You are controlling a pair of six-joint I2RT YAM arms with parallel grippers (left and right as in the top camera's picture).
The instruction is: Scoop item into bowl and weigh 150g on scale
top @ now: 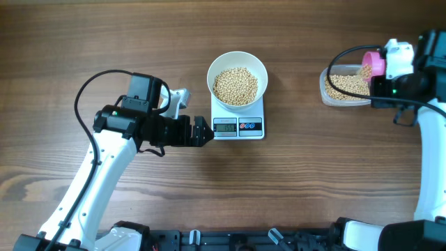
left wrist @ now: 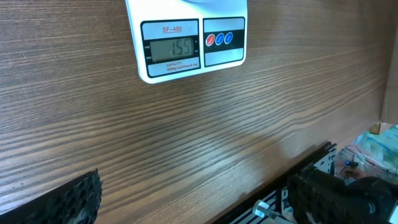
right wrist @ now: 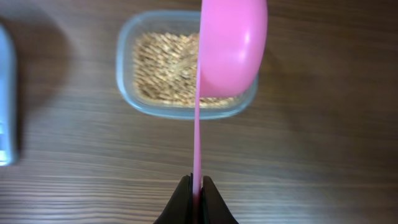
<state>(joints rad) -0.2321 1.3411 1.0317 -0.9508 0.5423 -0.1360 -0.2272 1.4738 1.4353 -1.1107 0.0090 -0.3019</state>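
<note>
Matt dark wood-grain counter [top: 104, 42]; glossy white plastic scale [left wrist: 186, 40]; smooth white bowl [top: 211, 78]; clear plastic container [right wrist: 127, 56]; smooth, shiny pink plastic scoop [right wrist: 231, 46]; matt tan beans [top: 235, 86].

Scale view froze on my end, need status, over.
Left claw open, empty. Right claw shut on pink scoop over container. Bowl of beans on scale, reads 155.

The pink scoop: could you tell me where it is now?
In the overhead view the pink scoop is at the far right, held by the right gripper over the clear container of beans, well right of the scale.
</note>
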